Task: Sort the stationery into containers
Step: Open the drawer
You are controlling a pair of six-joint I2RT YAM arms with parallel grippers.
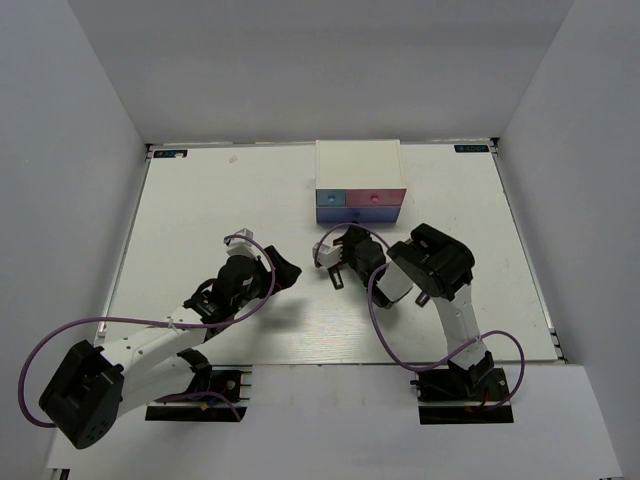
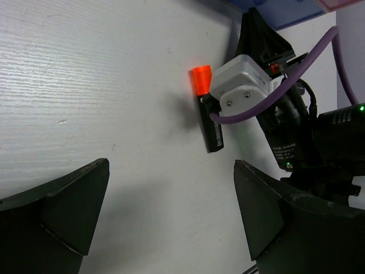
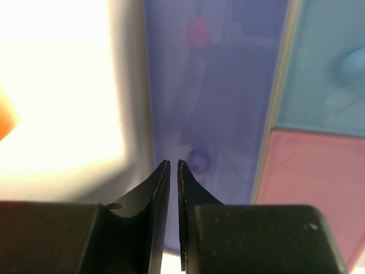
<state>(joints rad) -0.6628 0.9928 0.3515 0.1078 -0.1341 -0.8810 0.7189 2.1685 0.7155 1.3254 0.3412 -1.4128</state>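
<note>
The right gripper (image 3: 174, 165) has its fingers drawn almost together, with only a thin slit between the tips and nothing visible in it. The tips point at the wide blue-purple drawer front (image 3: 217, 85), and its small round knob (image 3: 198, 161) sits just past the right-hand tip (whether the finger touches it cannot be told).

The left gripper (image 2: 171, 171) is spread wide and holds nothing. It hangs over bare table (image 2: 85, 74) to the left of the right gripper.

Between the two, the orange-capped highlighter (image 2: 210, 120) lies flat on the table, just beside the right gripper's white housing. Its orange cap (image 2: 201, 81) points toward the box, and whether housing and highlighter touch is unclear.

The white box (image 1: 358, 160) stands at the far middle of the table. On its near face are the blue drawer (image 1: 328, 198) on the left, the pink drawer (image 1: 378, 197) on the right, and the blue-purple front below them. All three look pushed in, so their contents cannot be seen (a reddish smudge shows high on the blue-purple front, too blurred to identify).
</note>
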